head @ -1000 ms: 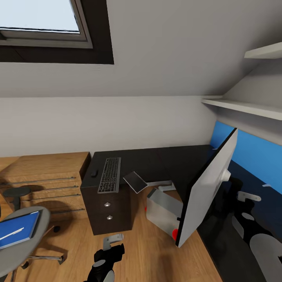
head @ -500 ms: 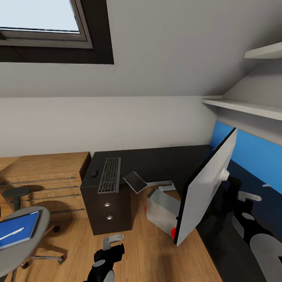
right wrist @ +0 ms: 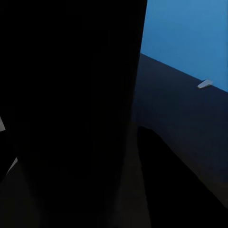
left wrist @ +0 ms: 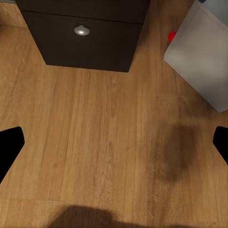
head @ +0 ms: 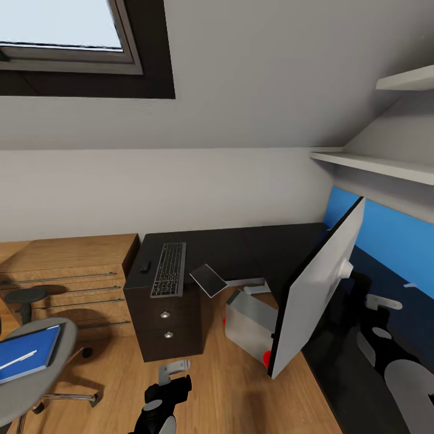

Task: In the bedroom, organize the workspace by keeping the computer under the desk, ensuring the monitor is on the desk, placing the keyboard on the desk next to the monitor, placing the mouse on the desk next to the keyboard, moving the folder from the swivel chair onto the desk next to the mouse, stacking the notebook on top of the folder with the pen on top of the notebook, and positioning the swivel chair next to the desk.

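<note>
The monitor [head: 316,289] leans steeply over the right wing of the black desk [head: 241,247], its silver-white back toward me; its black stand looms close in the right wrist view [right wrist: 71,95]. The keyboard [head: 169,269] and the mouse [head: 145,266] lie on the desk above the drawer unit [head: 175,328]. A grey notebook [head: 208,280] sits tilted at the desk's inner edge. The computer [head: 250,316] stands askew under the desk. The folder [head: 27,354] and the pen [head: 15,360] rest on the swivel chair [head: 36,386]. My left gripper [head: 172,377] [left wrist: 114,142] hangs open over the floor.
A wooden chest of drawers [head: 66,271] stands left of the desk, with the swivel chair's dark armrest in front of it. White shelves [head: 374,166] and a blue wall panel [head: 392,232] run along the right wall. A sloped ceiling with a skylight hangs overhead.
The monitor's lower corner swung slightly left between one second and half a second ago; since then it has not moved. The left arm has stayed still.
</note>
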{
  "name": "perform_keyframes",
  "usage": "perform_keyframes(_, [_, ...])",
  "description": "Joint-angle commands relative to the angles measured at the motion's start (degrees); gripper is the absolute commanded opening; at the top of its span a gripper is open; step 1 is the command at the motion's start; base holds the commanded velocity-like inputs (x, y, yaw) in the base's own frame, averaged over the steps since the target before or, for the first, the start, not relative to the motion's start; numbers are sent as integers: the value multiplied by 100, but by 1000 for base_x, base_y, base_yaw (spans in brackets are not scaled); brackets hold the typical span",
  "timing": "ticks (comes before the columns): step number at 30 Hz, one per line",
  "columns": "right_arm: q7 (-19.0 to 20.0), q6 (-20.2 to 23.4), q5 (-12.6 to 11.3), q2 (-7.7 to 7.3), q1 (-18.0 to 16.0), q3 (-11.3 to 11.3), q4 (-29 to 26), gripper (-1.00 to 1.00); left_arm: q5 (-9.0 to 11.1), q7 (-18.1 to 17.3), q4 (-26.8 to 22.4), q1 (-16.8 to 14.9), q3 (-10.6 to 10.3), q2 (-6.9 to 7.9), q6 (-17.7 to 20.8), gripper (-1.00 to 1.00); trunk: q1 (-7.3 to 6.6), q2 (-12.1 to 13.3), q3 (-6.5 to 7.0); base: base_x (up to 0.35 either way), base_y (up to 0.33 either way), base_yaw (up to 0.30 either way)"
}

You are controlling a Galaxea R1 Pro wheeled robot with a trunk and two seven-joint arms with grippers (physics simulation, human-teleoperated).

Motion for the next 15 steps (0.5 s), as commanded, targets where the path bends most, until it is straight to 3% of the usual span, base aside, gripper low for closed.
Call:
perform_keyframes(1, [-5,-13,43,3,-7,23,16,-100,39,44,-8,-4,-13,2,16,100,1,-5,-8,0,0,0])
perform_keyframes(15, [-11,-14,43,3,-6,23,13,-100,39,44,-8,-4,-16,2,16,100,1,-5,-8,0,0,0])
